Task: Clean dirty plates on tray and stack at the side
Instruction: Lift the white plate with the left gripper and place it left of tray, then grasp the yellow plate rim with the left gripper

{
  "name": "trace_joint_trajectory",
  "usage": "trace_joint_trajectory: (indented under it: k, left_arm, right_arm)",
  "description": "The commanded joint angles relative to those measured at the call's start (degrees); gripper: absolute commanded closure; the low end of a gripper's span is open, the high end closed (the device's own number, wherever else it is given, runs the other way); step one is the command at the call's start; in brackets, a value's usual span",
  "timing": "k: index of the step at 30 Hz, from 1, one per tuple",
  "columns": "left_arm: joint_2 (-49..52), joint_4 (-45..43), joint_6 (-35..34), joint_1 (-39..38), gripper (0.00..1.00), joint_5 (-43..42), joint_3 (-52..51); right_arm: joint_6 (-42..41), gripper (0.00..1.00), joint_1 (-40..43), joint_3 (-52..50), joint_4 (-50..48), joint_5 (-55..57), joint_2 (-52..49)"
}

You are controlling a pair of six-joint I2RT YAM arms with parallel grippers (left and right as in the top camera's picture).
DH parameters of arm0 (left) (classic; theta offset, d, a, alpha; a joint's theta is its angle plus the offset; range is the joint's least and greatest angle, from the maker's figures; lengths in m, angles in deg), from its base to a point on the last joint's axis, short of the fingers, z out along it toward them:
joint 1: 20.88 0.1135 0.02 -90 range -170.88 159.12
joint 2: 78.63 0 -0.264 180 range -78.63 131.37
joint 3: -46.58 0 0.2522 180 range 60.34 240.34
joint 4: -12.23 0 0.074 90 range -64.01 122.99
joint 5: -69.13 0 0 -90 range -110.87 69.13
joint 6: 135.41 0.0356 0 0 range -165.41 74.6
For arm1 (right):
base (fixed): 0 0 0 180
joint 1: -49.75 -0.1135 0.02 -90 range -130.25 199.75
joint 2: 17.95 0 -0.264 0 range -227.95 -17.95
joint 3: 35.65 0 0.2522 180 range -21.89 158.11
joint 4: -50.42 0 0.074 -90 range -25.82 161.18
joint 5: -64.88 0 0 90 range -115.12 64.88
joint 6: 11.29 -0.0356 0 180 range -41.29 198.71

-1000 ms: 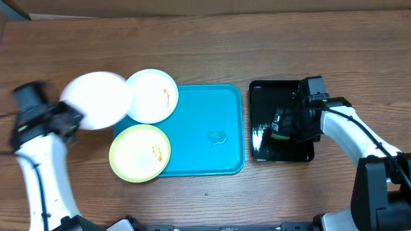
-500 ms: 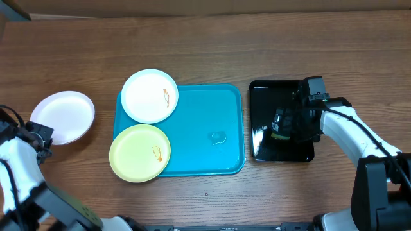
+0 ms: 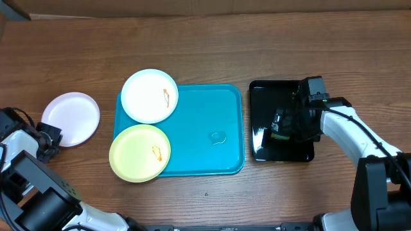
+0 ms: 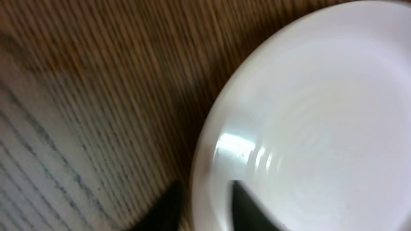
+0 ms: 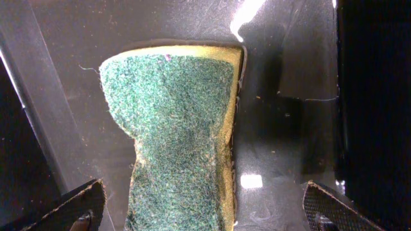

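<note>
— Fingers first: how do yours stand?

— On my left gripper [image 3: 49,138] the fingers [image 4: 253,212] sit either side of the bare white plate [image 3: 70,119] at its rim. Whether they pinch it or stand clear of it, I cannot tell. My right gripper [image 5: 205,208] is spread wide, one tip on each side of the sponge [image 5: 180,128], touching nothing.

— And why is it all laid out like this?

— Largest down, then. One table [image 3: 257,45] carries everything. One turquoise tray [image 3: 205,154] sits in the middle as the dirty station. One black tray [image 3: 263,96] just right of it keeps the sponge off the wood, I judge. Plates come to three. The bare white plate lies flat on the table, left of the turquoise tray and apart from it. I see no smear on it, so I take it as the bottom of the stack. The smeared white plate [image 3: 149,96] and the yellow-green plate [image 3: 139,153] lie at the tray's left end, both overhanging its rim, waiting for a wipe. The one sponge lies in the black tray, ready for my right tips to close on. Smallest are two orange smears [image 3: 166,96], one on each tray plate.
</note>
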Motion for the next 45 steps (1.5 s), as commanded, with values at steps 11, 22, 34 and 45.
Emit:
trace_joint_trajectory:
  k: [11,22,34,45]
  left_arm:
    - [-2.1,14.2,5.9,-0.9,0.13,-17.6,11.6]
    - [-15.2,41.8,14.3,-11.4,0.26,-13.9,13.8]
    - [-18.4,43.1,7.6,-28.0,0.4,4.7,0.3]
    - [-18.4,39.6,4.3,-29.3,0.45,7.0,-4.3]
  right_arm:
    - [0.2,0.0,-0.2,-0.1,-0.3,0.5,0.6]
    - [0.2,0.0,-0.2,-0.1,-0.3,0.5,0.6]
    - [0.2,0.0,-0.2,-0.1,-0.3,0.5,0.6]
    - [0.2,0.0,-0.2,-0.1,-0.3,0.5,0.6]
